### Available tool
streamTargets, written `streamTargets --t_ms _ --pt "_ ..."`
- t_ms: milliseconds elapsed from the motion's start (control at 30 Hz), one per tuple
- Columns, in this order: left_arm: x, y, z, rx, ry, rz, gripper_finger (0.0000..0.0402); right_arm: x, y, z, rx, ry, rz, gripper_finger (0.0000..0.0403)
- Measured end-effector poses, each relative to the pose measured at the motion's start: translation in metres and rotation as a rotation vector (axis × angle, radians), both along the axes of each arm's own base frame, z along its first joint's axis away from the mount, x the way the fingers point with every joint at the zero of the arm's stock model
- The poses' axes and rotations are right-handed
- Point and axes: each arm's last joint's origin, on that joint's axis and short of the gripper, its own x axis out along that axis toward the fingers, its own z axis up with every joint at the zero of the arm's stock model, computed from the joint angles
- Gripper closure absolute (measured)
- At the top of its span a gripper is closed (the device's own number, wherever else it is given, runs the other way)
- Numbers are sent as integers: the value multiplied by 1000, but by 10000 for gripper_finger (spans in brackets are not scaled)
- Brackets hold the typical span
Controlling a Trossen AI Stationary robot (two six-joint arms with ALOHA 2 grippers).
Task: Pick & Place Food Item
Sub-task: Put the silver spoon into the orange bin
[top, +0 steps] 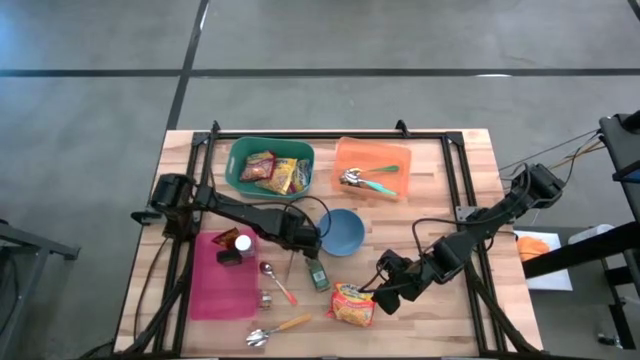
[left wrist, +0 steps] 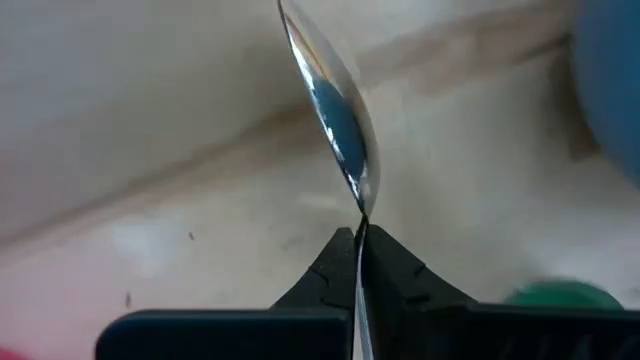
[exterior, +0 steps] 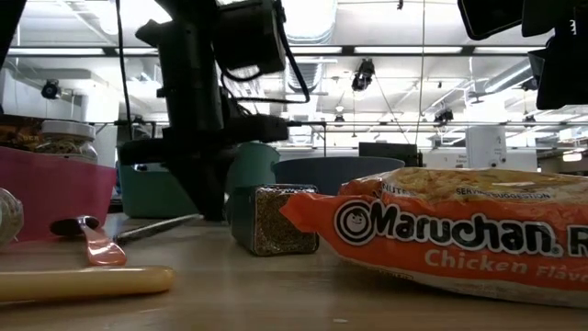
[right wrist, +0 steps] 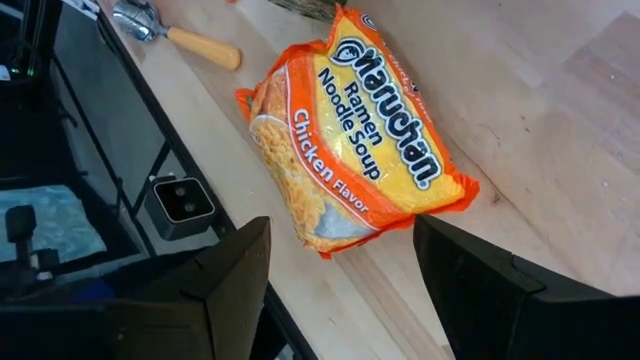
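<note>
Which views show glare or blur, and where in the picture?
Low view: bright ceiling lights glare behind the dark arm, and the ramen packet up close is soft. Left wrist view: the shiny utensil pinched by the left gripper mirrors light; the table behind is blurred. High and right wrist views: evenly lit.

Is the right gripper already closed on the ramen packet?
No. In the right wrist view the right gripper has its jaws open, and the ramen packet lies flat on the table beyond them, untouched.
</note>
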Motion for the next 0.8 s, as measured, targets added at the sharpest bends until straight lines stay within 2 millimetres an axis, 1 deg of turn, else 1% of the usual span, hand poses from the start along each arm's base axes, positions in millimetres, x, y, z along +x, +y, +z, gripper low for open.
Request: streamTargets --t_ms 133,300,433,600,800 --pt "-1 -1 9 -6 -29 -2 401 -1 -1 3 -4 -14 0 161" --pt "-2 0 17 -5 -52 -3 401 -1 -1 5 -10 -27 12 161" --pt "-4 0 28 -10 -88 -17 401 -1 -2 8 -19 -59 -8 161" --pt "-11 1 55 7 -175 -34 401 -3 -6 18 -49 -128 -52 161" --pt "-28 5 98 45 -323 -40 401 -7 -14 37 -93 -244 -94 161"
